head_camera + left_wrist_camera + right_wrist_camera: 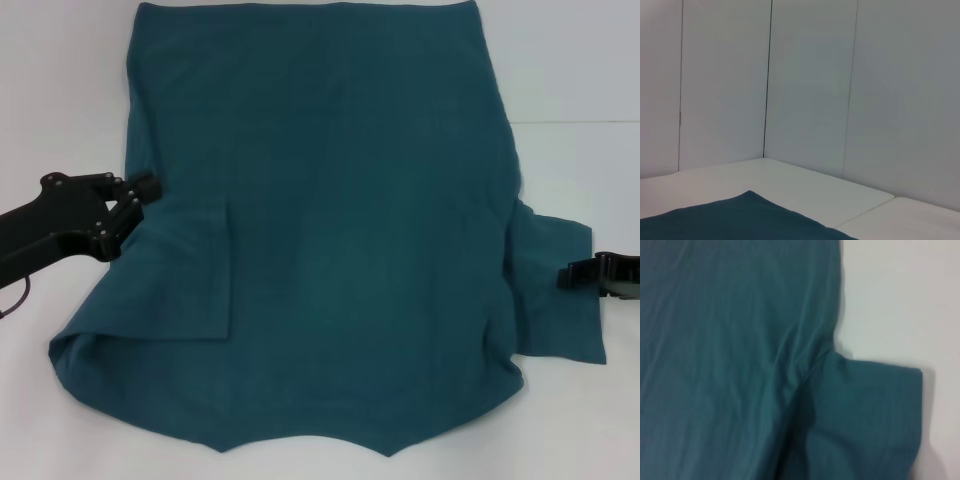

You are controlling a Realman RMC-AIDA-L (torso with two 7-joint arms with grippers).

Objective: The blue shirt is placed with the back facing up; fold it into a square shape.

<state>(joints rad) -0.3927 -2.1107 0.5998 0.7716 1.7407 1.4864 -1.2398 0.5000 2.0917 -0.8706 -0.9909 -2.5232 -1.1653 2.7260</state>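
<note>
The blue shirt (340,220) lies flat on the white table (60,100), plain side up, hem at the far edge. One sleeve (195,270) is folded inward onto the body; the other sleeve (560,300) still sticks out sideways. My left gripper (140,195) hovers at the shirt's left edge, nearly closed, holding nothing. My right gripper (585,275) reaches in at the outer edge of the spread sleeve. In the right wrist view the shirt (730,365) and that sleeve (870,415) fill most of the picture. The left wrist view catches only a corner of the shirt (740,220).
White table (900,300) surrounds the cloth on the left, right and near sides. White wall panels (810,90) rise behind the table's far corner (805,185). A seam between two tabletops (570,122) runs at the right.
</note>
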